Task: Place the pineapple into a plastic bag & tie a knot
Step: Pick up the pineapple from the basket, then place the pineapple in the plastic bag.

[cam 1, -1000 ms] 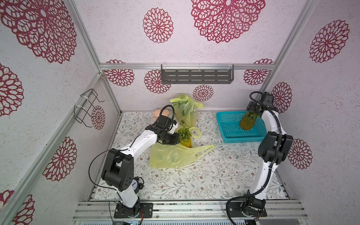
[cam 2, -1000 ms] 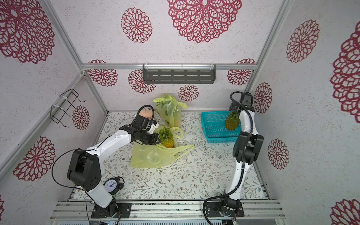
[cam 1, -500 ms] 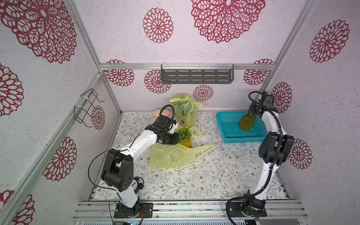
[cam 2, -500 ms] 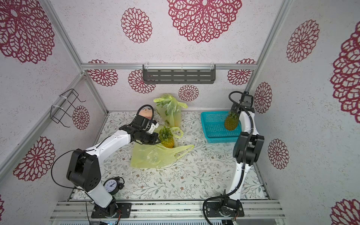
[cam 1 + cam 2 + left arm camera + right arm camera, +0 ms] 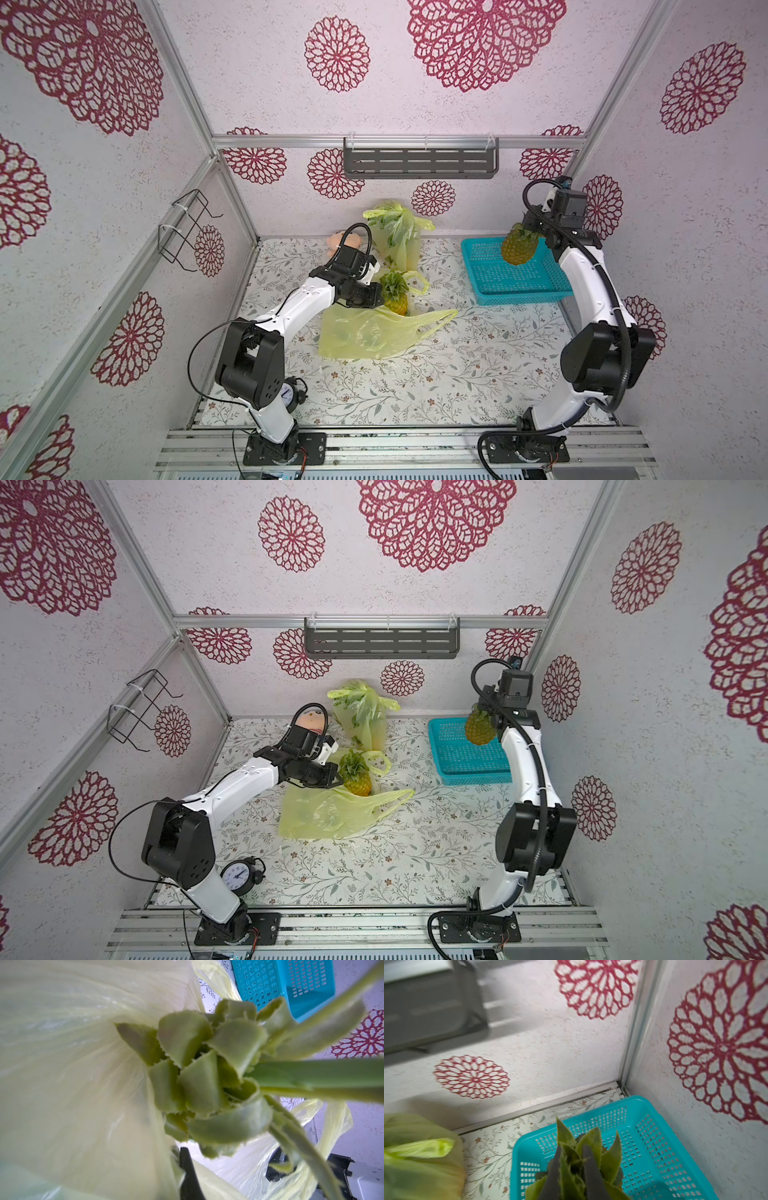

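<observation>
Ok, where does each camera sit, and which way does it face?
Top views: high in front, looking down on the table; both arms, left gripper and right gripper.
Left wrist: on the left arm, facing the middle pineapple and yellow bag; one fingertip shows.
Right wrist: on the right arm, over the held pineapple into the teal basket; both fingers show.
Shared by both wrist views: teal basket.

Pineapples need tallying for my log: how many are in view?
2. One pineapple hangs from the right hand over the teal basket; a second pineapple stands mid-table beside the left hand. The knotted bag at the back may hide another.
</observation>
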Robot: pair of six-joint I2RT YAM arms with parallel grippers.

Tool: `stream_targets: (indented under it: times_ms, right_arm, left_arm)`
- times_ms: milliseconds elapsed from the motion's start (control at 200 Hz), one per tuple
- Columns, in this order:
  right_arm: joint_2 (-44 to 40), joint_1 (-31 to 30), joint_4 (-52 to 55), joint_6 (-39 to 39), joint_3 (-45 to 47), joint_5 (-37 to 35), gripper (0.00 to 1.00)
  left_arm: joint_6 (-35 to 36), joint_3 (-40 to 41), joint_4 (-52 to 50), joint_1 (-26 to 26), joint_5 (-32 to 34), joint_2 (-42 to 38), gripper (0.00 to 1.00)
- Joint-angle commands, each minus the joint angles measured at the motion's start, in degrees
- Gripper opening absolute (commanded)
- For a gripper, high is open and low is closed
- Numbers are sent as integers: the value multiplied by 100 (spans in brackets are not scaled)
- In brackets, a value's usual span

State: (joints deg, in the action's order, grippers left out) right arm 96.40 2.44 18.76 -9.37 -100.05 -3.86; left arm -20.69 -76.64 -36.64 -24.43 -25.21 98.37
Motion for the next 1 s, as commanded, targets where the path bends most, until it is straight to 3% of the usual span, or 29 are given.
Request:
stream_targets:
  times_ms: [0, 470, 646, 996]
  right_arm:
    - [-650, -295, -119, 165, 31, -37, 0]
    - [-2202, -1242, -510, -701, 2121, 1915, 0]
    - [-2384, -1509, -666, -894, 2673, 2179, 0]
    - [-2600, -1777, -1142, -1280, 2926, 2926, 0]
  left_arm:
    - [-5, -26, 157, 30, -72, -134, 0]
    - [-55, 49, 283, 34, 24, -190, 0]
    - [-115, 210, 491, 30, 25, -280, 0]
    - [-120, 189, 477, 32, 49, -332, 0]
